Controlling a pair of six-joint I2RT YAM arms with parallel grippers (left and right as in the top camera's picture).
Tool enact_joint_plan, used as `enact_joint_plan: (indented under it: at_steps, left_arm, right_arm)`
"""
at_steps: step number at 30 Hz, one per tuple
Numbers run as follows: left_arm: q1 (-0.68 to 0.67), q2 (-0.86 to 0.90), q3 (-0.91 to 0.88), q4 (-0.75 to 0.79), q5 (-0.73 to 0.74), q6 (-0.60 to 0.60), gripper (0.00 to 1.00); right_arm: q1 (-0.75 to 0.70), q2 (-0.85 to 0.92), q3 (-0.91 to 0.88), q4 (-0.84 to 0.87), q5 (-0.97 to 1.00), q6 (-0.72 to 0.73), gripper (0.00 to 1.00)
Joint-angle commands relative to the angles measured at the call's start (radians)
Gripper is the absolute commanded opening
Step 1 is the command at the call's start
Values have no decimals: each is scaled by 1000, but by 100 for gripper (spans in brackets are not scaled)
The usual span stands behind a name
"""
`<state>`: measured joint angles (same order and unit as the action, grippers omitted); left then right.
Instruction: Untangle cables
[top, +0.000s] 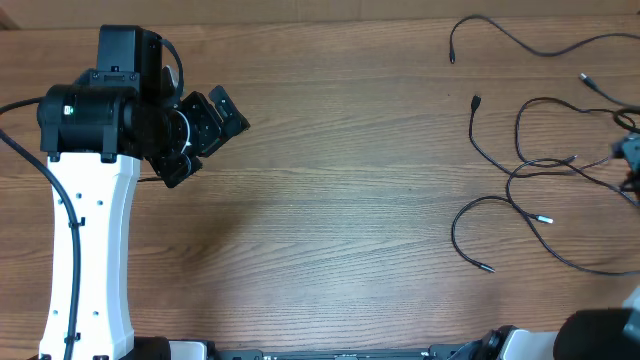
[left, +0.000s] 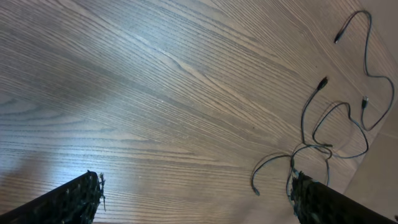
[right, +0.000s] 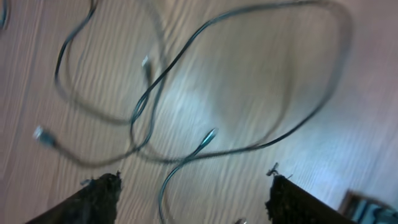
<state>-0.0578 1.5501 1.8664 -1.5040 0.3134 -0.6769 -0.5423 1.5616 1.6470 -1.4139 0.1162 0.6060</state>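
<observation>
While right gripper (right: 194, 180) hangs spread high over loose cables (right: 208, 137), pinching nothing; left gripper (left: 196, 179) likewise spread, empty, well apart from cables.

Edge-cut cables (top: 540, 162), blurred right wrist view

In the overhead view the cables cross the right edge, hiding their far ends, and the right arm (top: 605, 335) is only a corner sliver. The right wrist view is blurred, strands and plugs smeared. The left gripper (left: 196, 199) and right gripper (right: 193, 199) show only 2 fingertips each. Plug types are too small to tell.
</observation>
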Motion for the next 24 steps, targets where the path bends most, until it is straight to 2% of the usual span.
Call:
enact_joint_plan:
  at_steps: [1, 13, 20, 24]
  left_arm:
    - [-2, -26, 16, 1, -10, 19, 100]
    - [-2, -25, 16, 17, -10, 19, 100]
    - [-2, -23, 16, 9, -10, 19, 100]
    - [-2, -23, 16, 8, -10, 19, 100]
  right_arm:
    - [25, 44, 1, 8, -117, -85, 80]
    - [63, 264, 1, 67, -188, -117, 76]
    - [103, 334, -2, 105, -177, -106, 75]
    - [110, 372, -5, 126, -146, -106, 67]
